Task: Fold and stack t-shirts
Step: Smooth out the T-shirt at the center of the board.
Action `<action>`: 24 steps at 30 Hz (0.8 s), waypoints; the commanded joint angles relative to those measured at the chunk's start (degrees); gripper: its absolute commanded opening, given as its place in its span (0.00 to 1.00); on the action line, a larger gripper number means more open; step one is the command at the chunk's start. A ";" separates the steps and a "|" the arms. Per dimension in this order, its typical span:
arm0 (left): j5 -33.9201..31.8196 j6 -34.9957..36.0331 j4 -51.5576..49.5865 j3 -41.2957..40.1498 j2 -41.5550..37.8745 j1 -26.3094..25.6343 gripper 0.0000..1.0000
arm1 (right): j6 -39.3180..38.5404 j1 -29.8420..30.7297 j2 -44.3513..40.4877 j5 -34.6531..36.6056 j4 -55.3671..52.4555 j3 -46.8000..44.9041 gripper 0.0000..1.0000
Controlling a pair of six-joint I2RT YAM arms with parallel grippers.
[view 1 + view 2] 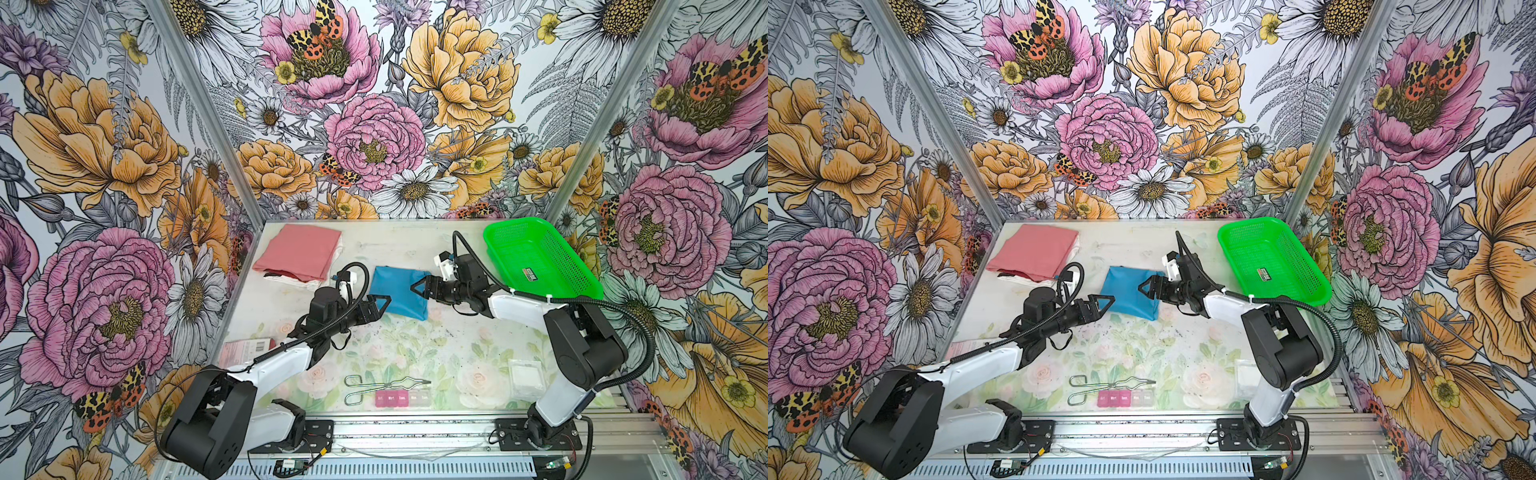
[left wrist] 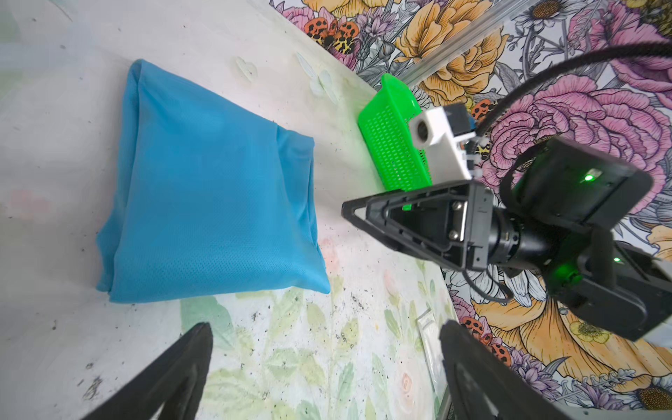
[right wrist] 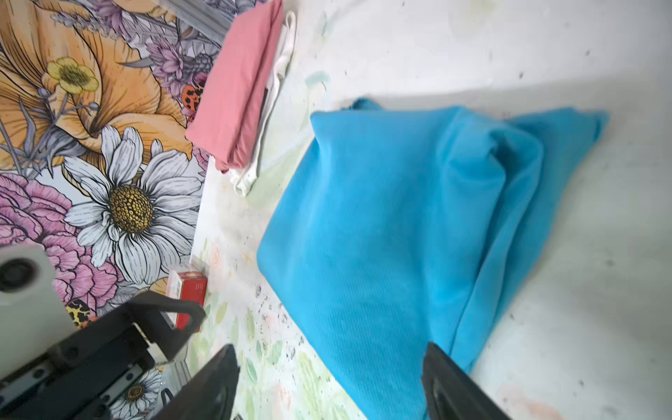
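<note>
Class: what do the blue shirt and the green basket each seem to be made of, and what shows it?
Blue shirt: soft knit fabric, matte; fine pinhole texture and limp folds show close up.
Green basket: probably moulded plastic, glossy; rigid rim, perforated walls.

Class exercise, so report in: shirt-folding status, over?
Left gripper and right gripper open, empty. Blue t-shirt folded between them, not yet stacked on pink t-shirt. Nothing in the way.
</note>
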 commanded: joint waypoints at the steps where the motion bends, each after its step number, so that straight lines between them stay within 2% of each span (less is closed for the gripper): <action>1: 1.05 -2.91 8.12 1.36 4.45 -0.26 0.99 | -0.16 -0.93 6.42 -4.49 2.75 5.88 0.81; 6: 1.11 -6.80 18.79 1.46 12.03 0.84 0.99 | 6.08 -0.75 16.14 -9.67 11.19 11.96 0.80; 14: 2.95 -8.73 28.66 3.50 20.96 1.33 0.99 | 6.57 -1.93 23.37 -4.99 9.31 16.70 0.80; 20: 2.88 -7.90 25.66 6.25 20.78 1.68 0.99 | 7.24 -4.49 24.48 1.04 6.27 15.80 0.80; 24: 2.49 -6.90 23.87 8.19 22.00 1.94 0.99 | 7.96 -4.97 24.21 0.79 7.57 15.35 0.80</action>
